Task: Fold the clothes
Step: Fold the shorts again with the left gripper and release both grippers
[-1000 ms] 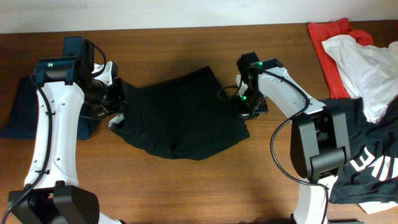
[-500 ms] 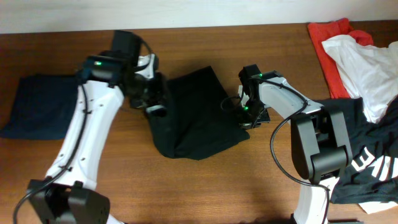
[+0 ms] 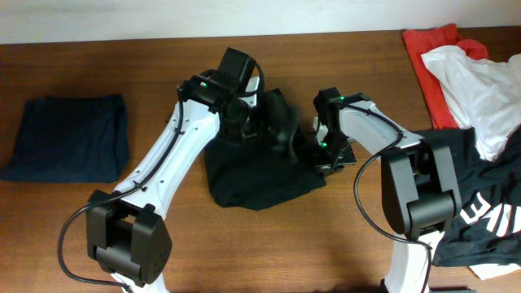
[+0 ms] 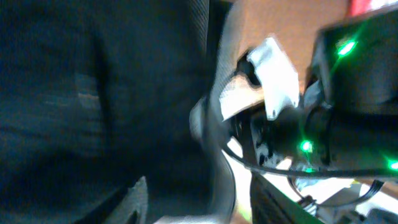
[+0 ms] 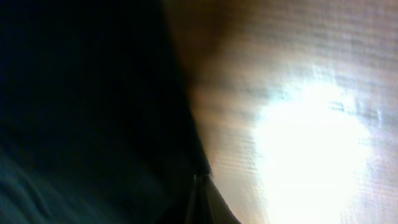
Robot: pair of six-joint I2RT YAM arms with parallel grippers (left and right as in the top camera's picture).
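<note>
Right gripper: jaws closed down tight at the right edge of the black shorts. Looks like a pinch on the hem; the wrist view is blurry, just dark cloth beside bare table. Left gripper: over the upper middle of the shorts, right above a raised bunch of cloth. Its jaws are partly open and still opening, letting go of the fabric; its wrist view is dark blur. My read: mid-fold, left side of the shorts brought across toward the right anchor. Next move needs the left to lay the flap flat, edges lined up, without dragging it; the right must hold its edge down meanwhile. The two arms are close, so watch for a clash. Navy piece sits folded far left. Red, white and printed black pieces are heaped unfolded far right.
</note>
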